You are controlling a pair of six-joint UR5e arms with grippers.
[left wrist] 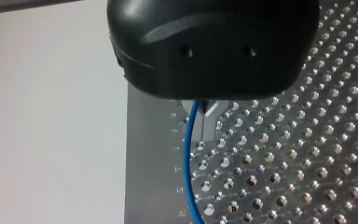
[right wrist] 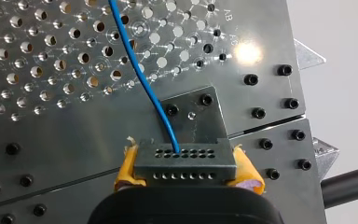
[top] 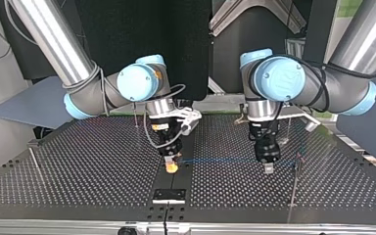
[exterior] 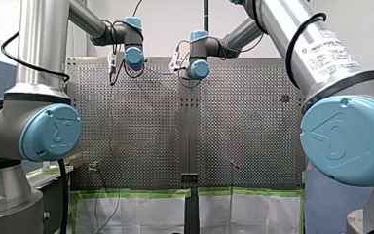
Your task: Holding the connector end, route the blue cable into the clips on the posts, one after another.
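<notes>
In the right wrist view my right gripper (right wrist: 186,173) is shut on the grey connector block (right wrist: 185,157), one yellow pad on each side. The blue cable (right wrist: 142,77) leaves the block and runs ahead over the perforated plate. In the top view it stretches level (top: 225,160) from my right gripper (top: 171,165) to my left gripper (top: 268,168), then on to a thin post (top: 297,161). In the left wrist view the metal fingers of my left gripper (left wrist: 204,112) close on the cable (left wrist: 189,158), which hangs down from them.
The perforated table (top: 88,161) carries other thin posts at the top view's far left (top: 34,157) and behind my right arm (top: 136,115). A small black plate (top: 169,195) sits at the near edge's middle. Both arms hang low toward the near edge.
</notes>
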